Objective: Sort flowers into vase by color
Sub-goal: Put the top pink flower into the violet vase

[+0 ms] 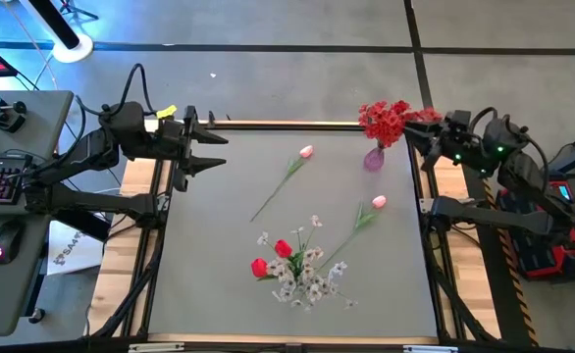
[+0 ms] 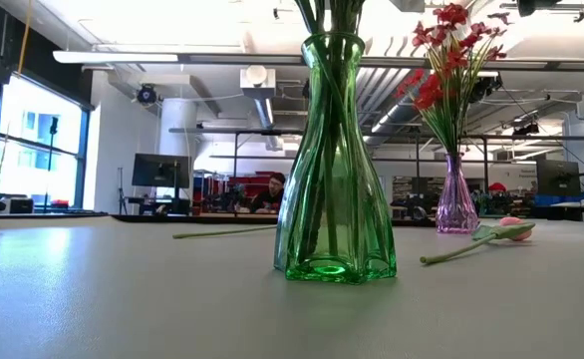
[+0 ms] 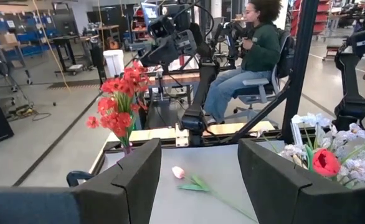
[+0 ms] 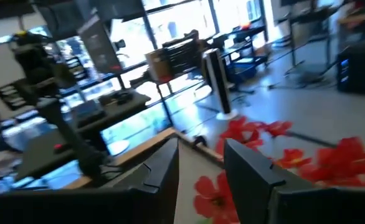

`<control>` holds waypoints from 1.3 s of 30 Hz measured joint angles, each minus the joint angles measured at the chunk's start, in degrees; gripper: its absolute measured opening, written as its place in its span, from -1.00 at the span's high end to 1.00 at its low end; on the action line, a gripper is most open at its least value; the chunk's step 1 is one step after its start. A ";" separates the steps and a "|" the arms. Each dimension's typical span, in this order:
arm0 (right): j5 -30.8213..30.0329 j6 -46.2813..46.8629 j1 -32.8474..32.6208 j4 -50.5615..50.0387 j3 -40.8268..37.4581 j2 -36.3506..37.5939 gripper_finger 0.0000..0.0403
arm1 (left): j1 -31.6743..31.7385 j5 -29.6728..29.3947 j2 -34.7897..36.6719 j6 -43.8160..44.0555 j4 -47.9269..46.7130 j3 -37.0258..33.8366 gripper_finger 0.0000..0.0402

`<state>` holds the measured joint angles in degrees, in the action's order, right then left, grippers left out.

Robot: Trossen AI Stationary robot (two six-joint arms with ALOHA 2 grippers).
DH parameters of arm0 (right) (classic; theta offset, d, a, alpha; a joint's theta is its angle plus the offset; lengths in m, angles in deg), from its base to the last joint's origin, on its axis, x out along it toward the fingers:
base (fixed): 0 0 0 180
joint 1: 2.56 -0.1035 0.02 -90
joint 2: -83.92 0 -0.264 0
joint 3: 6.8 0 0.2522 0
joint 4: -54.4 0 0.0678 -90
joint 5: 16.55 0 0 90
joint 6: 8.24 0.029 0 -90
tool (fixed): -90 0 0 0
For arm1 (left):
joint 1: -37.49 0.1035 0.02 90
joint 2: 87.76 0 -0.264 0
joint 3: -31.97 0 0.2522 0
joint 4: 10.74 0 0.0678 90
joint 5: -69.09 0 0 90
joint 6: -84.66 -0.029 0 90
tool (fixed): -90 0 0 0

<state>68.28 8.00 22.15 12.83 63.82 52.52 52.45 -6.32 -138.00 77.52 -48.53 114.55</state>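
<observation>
Two vases hold flowers, and two pink tulips lie loose on the table.

We see the green vase with red tulips and white sprays, far from both grippers. The purple vase with red blossoms stands just beside the right gripper, whose fingers look slightly apart, though it is blurry. The left gripper is about half open; one pink tulip lies near it, the other farther away.

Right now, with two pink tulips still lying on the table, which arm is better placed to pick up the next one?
Probably the left. Its open left gripper points across the mat toward the far pink tulip, which shows between its fingers in the left wrist view. The right gripper hangs beside the purple vase of red flowers.
</observation>
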 joint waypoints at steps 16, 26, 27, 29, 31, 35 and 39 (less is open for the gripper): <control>21.10 18.35 -0.99 4.86 0.00 -7.72 0.43 | 0.02 -0.47 -1.31 14.19 5.74 0.02 0.00; 8.56 23.86 -13.96 7.43 -0.02 -11.73 0.43 | 0.00 -0.57 -6.48 20.95 24.65 0.02 0.00; 6.93 23.88 -15.18 7.42 -0.02 -11.80 0.43 | 0.00 -0.59 -7.09 22.45 26.19 0.02 0.00; 3.70 23.85 -17.18 7.46 -0.02 -12.00 0.43 | 0.00 -0.63 -8.19 25.03 27.90 0.02 0.00; 1.50 23.80 -18.47 7.44 -0.02 -12.05 0.43 | 0.00 -0.66 -9.00 26.26 27.80 0.02 0.00; 0.28 23.74 -18.91 7.54 -0.02 -12.04 0.43 | 0.00 -0.66 -10.09 31.08 25.80 0.02 0.00; 0.15 23.64 -18.88 7.54 -0.02 -12.04 0.43 | 0.47 -0.62 -9.68 37.04 27.51 0.15 0.00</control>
<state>68.43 31.64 3.26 20.37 63.80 40.48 52.92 -6.94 -147.68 114.57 -21.02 114.70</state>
